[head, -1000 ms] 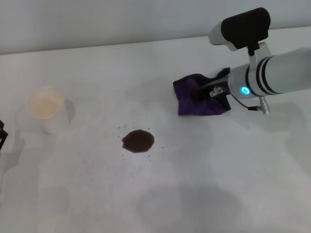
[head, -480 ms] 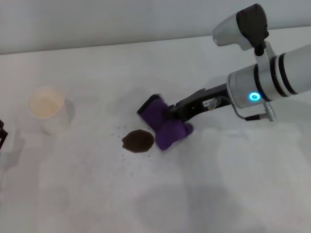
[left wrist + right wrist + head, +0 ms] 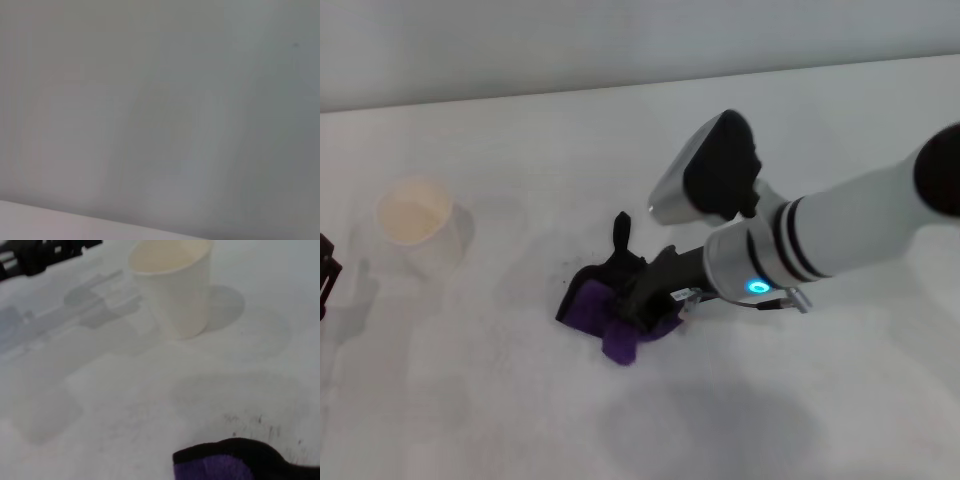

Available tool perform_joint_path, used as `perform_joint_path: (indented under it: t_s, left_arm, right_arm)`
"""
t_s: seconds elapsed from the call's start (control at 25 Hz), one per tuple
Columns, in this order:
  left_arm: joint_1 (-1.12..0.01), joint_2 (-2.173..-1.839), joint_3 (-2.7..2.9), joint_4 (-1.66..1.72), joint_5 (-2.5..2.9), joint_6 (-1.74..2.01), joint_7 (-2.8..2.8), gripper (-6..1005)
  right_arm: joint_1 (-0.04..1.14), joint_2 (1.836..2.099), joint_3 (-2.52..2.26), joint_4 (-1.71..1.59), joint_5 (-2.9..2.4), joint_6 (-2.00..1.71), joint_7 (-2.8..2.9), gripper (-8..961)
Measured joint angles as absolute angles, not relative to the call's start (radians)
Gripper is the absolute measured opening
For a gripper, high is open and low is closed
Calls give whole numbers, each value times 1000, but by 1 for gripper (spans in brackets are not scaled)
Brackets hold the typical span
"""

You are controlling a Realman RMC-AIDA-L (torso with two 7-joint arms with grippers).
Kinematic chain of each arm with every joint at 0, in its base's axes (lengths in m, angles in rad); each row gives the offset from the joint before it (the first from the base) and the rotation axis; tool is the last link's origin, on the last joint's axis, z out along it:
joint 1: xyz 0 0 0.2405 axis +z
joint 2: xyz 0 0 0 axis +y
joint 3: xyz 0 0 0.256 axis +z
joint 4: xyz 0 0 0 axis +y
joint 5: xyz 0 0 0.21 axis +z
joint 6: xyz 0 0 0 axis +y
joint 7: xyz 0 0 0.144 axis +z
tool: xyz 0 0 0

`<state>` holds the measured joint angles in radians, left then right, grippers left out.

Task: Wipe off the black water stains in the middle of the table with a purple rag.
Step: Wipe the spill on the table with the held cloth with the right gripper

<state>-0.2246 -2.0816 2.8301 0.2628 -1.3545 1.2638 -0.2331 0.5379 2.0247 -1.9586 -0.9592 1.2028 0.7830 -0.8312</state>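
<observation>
Right tool grips the purple rag, pressing it on the worktop mid-centre over the black water stains; only specks show. Wipe underway, result unverified. Left tool parked far left, state unclear. Right wrist: rag edge, specks, paper cup.

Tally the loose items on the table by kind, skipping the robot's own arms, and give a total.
Purple rag: 1, pressed on the table under the right pincer
White paper cup: 1, upright near the table's left side
Black specks of stain showing beside the rag: 1 cluster
Total: 3
</observation>
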Motion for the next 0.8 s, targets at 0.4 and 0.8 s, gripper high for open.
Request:
perform_joint_path:
  t_s: [0.4,0.8]
  left_arm:
    - [-237,-2082,2830,264,-1356,1257,-233,893]
    - [-250,-2082,2830,264,-1356,1256,-260,894]
  right_arm:
    - [526,2022,-2024,-937,1203,564,-864,75]
    - [525,2023,-1998,-902,1226,498,-869,73]
